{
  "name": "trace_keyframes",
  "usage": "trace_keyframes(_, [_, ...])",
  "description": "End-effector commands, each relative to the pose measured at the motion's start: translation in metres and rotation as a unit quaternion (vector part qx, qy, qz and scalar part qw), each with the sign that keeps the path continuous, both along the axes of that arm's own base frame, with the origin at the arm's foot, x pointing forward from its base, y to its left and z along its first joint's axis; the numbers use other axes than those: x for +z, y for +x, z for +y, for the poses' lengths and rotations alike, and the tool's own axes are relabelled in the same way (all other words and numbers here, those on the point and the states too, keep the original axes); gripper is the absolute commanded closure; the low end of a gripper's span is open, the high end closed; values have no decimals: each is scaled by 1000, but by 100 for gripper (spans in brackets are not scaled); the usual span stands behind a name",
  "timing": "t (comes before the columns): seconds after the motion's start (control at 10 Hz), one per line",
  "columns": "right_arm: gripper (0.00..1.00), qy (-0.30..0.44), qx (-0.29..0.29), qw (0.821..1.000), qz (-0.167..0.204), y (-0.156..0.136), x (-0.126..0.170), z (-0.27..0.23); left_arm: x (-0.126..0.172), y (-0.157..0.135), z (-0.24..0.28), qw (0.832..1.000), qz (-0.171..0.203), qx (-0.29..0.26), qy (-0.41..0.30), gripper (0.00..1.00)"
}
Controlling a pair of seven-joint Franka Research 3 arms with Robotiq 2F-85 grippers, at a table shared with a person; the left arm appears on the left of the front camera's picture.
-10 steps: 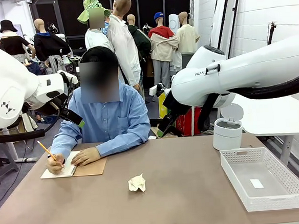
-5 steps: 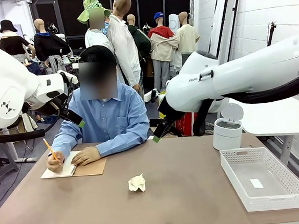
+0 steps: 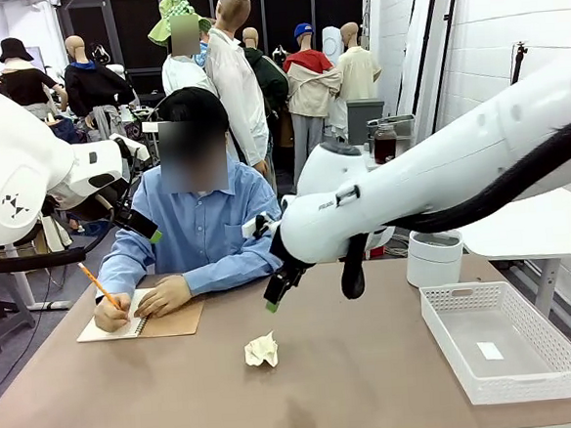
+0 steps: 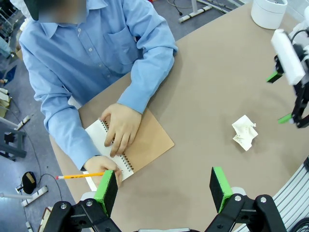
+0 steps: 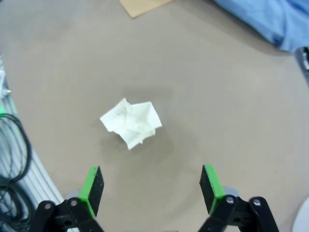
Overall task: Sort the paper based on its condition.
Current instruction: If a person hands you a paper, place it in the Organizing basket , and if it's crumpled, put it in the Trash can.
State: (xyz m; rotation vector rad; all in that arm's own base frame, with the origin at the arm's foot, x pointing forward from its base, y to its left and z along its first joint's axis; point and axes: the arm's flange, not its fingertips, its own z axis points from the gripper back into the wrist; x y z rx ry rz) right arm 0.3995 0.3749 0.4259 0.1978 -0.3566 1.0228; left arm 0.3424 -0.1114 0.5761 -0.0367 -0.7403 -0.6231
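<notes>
Lying by itself near the middle of the counter (image 3: pixel 375 374), the crumpled ball of paper (image 3: pixel 262 350) touches nothing, and the right gripper (image 5: pixel 151 182) hangs over it with its green pads spread wide and nothing between them. From the wrist view the ball sits a little nearer one pad than the other, and that is my first worry. If the gripper comes down off-centre, the nearer pad could nudge such a light wad and send it skidding before the jaws shut. It could also catch one loose corner, which might then slip free on the lift. Dropping too low would grind the pads against the counter. Stopping too high would close them on air above the ball. The right arm is stretched well across the middle, and its wrist is close to the person's arm. The person is bent over a spiral notebook (image 3: pixel 136 324), writing with a pencil (image 3: pixel 96 284), so a sudden reach from either side looks like a bump waiting to happen. The left gripper (image 4: pixel 163 187) is open too, holding nothing, and looks down on the notebook and the person's hands from above. Off to the robot's right stand a white mesh basket (image 3: pixel 475 395) and, behind it, a small white lidded bin (image 3: pixel 433 256). My guess is the wad belongs in the bin, and a careless carry could drop it in the wrong one or let it bounce off a rim.
</notes>
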Motion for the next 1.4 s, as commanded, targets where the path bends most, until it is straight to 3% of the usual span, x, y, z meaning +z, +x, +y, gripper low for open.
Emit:
trace_keyframes(0.0, [0,-4,-5,1000,-2,18,-16,21,1,0,1,1000,-1,1,-1,0])
trace_keyframes(0.9, [0,-1,11,1000,16,17,-32,26,1,0,1,1000,-1,1,-1,0])
trace_keyframes(1.3, [0,-10,-50,997,66,12,-55,59,1,0,1,1000,-1,1,-1,0])
